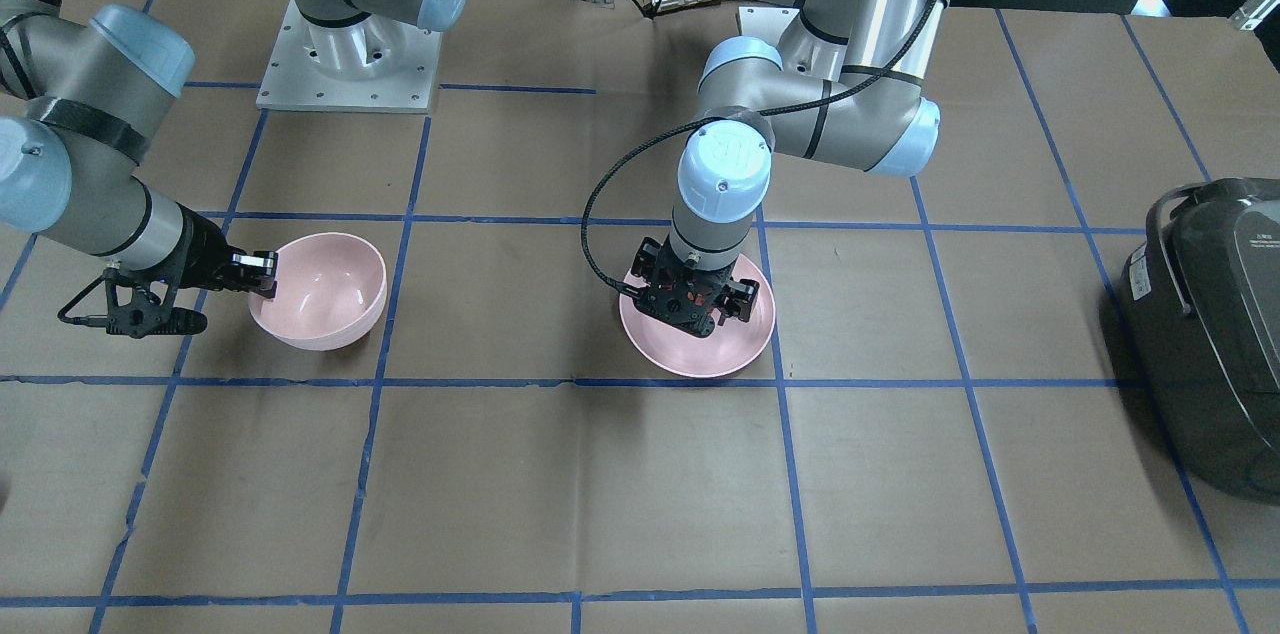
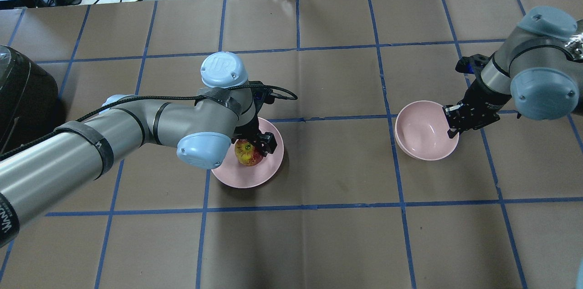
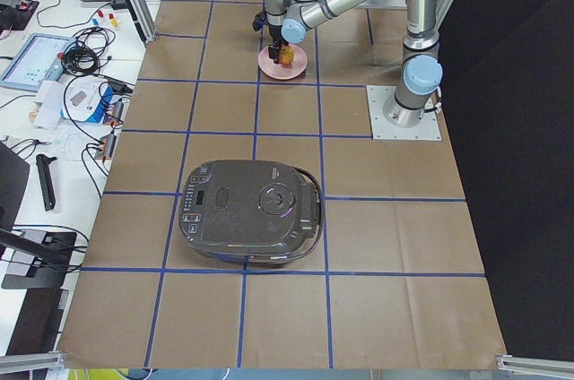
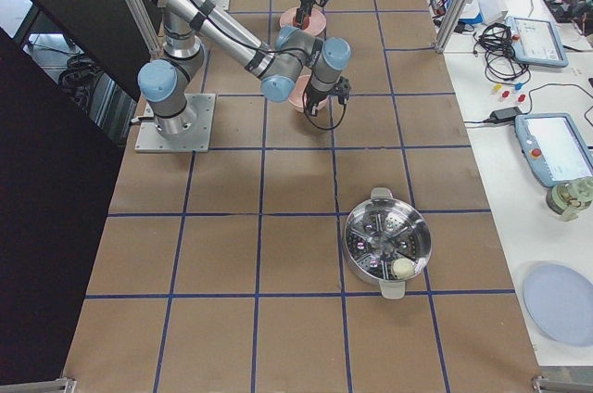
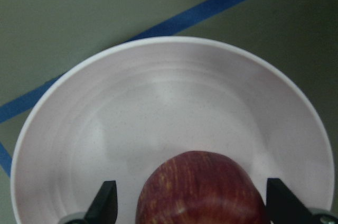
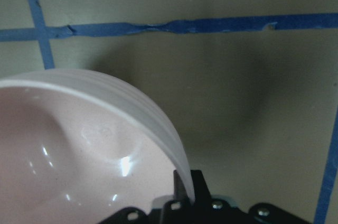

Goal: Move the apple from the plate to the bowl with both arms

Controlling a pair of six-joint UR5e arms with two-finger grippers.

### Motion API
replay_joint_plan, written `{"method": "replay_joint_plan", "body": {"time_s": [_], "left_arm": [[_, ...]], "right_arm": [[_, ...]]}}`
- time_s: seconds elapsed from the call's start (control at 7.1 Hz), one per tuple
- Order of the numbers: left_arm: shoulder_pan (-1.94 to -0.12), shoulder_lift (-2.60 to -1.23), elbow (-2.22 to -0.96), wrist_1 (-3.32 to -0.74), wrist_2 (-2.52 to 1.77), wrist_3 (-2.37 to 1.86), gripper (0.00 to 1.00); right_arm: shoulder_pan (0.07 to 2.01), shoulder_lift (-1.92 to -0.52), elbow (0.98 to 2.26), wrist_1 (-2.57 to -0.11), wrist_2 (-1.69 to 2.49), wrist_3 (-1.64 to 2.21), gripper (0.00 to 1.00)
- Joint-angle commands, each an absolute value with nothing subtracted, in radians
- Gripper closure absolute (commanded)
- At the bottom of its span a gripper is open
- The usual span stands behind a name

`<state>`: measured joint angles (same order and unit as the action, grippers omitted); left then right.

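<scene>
The red apple (image 2: pixel 248 153) with a yellow-green patch lies on the pale pink plate (image 2: pixel 255 178) near the table's middle. My left gripper (image 2: pixel 253 143) points straight down over it. In the left wrist view its fingers (image 5: pixel 105 200) stand on either side of the apple (image 5: pixel 200 189), open, with small gaps. The plate (image 5: pixel 158 102) fills that view. My right gripper (image 2: pixel 453 121) is shut on the near rim of the pink bowl (image 2: pixel 421 130), which looks tipped a little. The rim (image 6: pixel 158 129) runs between its jaws. The bowl (image 1: pixel 325 289) is empty.
A black rice cooker (image 1: pixel 1215 334) stands at the table's end on my left side. A steel steamer pot (image 4: pixel 387 245) stands toward the end on my right. The right arm's base plate (image 1: pixel 350 64) sits at the back. Blue tape lines grid the brown tabletop.
</scene>
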<state>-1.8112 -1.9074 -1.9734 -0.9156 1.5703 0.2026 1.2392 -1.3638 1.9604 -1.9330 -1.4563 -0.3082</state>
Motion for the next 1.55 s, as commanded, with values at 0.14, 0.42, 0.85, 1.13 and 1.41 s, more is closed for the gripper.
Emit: {"method": "replay_joint_plan", "body": {"time_s": [0.14,0.42,0.85,1.13,1.41], "left_arm": [[-1.836,-1.894,-1.979,-0.917,1.575,0.207,0.22],[-1.842,-1.885,-1.974,-0.916,1.580,0.212,0.67],[-1.839,-1.737,-1.959,-1.021,1.586,0.104,0.80],[-1.842,-1.674,-1.959,-1.063,1.586,-0.117,0.83],[-1.853,-1.657,-1.898,-1.177,1.577,-0.348,0.88]], "right_arm": [[1.368,-1.371,1.951,-1.916,-1.344,-0.204,0.99],[1.512,-1.350,1.953,-1.940,-1.333,-0.083,0.98],[1.525,-1.327,1.962,-1.937,-1.333,-0.080,0.65],[1.522,-1.325,1.950,-1.933,-1.348,-0.081,0.00],[1.502,-1.333,1.889,-1.913,-1.361,-0.090,0.00]]}}
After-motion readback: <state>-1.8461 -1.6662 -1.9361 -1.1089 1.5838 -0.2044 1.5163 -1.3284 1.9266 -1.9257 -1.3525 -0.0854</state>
